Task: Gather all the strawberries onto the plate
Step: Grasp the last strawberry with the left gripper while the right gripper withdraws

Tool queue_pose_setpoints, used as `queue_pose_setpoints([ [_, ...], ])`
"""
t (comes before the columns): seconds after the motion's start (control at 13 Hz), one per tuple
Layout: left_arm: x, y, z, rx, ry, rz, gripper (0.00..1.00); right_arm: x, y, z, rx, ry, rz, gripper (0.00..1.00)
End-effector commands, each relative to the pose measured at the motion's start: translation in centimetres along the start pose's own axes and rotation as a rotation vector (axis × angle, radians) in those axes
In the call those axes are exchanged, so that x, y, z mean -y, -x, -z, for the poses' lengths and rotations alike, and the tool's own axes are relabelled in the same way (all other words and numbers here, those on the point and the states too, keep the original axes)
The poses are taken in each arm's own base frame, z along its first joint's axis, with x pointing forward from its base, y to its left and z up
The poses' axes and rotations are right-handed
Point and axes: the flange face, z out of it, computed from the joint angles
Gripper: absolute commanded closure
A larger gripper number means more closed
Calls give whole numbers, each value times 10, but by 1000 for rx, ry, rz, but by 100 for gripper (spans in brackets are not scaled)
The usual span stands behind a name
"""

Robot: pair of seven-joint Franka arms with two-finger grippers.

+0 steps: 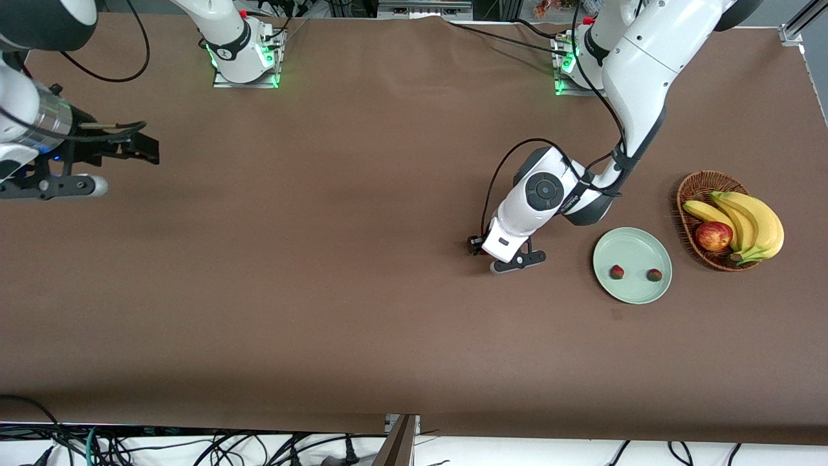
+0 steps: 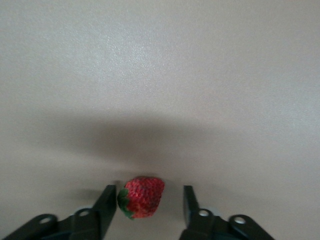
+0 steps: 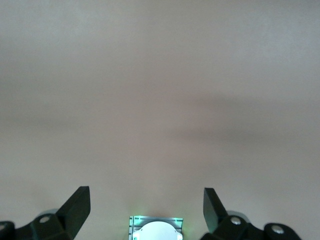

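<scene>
Two strawberries point(image 1: 617, 272) point(image 1: 654, 275) lie on the pale green plate point(image 1: 637, 249). A third strawberry point(image 2: 142, 196) rests on the brown table, beside the plate toward the right arm's end. My left gripper point(image 2: 149, 205) is down at the table around this berry. One of its fingers point(image 2: 106, 201) touches the leafy end and the other stands a small gap away. From the front, the left gripper point(image 1: 484, 249) is mostly hidden under its own hand. My right gripper point(image 1: 145, 150) waits open and empty over the right arm's end of the table.
A brown wicker basket point(image 1: 695, 188) with bananas point(image 1: 753, 223) and a red-yellow apple point(image 1: 713, 235) stands beside the plate at the left arm's end. The right arm's base point(image 3: 156, 231) shows between the right gripper's fingers.
</scene>
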Motion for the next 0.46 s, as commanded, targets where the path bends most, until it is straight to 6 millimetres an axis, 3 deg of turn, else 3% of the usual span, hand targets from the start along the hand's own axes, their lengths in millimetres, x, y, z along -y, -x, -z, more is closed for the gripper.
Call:
queue_pose_setpoints([
  [0.0,3,-5,6,-32,-5,-6,77,-11,32,24,-83,12,1,0],
  [0.08,0,-2,3,-28,-6,-10,89,-13,39,35,-117,8,2,0],
  [0.39,3,-5,7,-29,-11,-6,93,-23,39,30,-101,6,-16,0],
])
